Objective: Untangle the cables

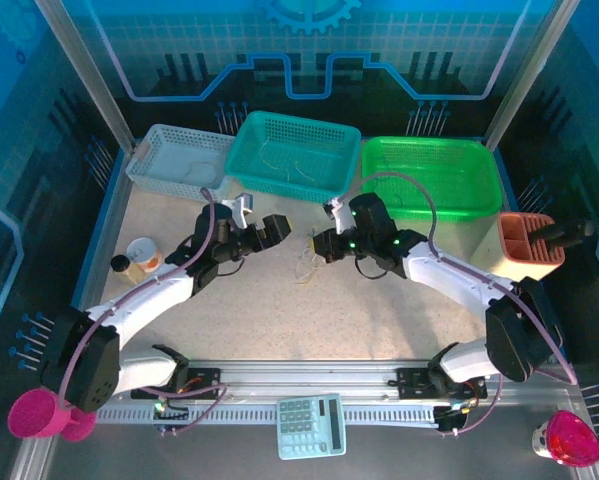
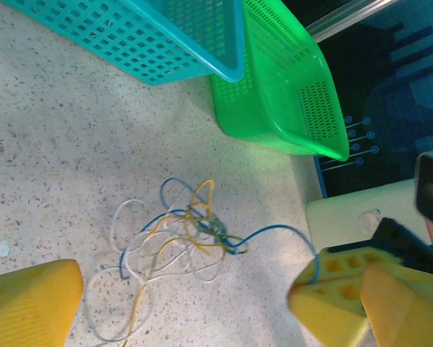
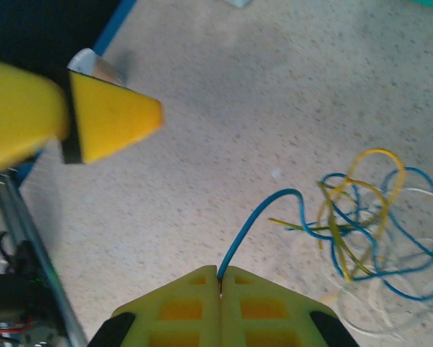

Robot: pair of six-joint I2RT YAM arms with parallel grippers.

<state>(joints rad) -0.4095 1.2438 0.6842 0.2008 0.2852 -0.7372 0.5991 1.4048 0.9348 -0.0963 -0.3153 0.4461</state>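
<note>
The speckled beige stone counter (image 1: 269, 310) stands inside blue wall panels (image 1: 179, 30) printed with circuit lines and a gear, between silver metal posts (image 1: 84, 70).

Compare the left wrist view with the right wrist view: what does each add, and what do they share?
Left wrist view: the teal basket and the green basket. Right wrist view: the metal rail at the table's edge. Both: the tangled wires on the table, with a blue wire pinched in the shut right gripper.
</note>
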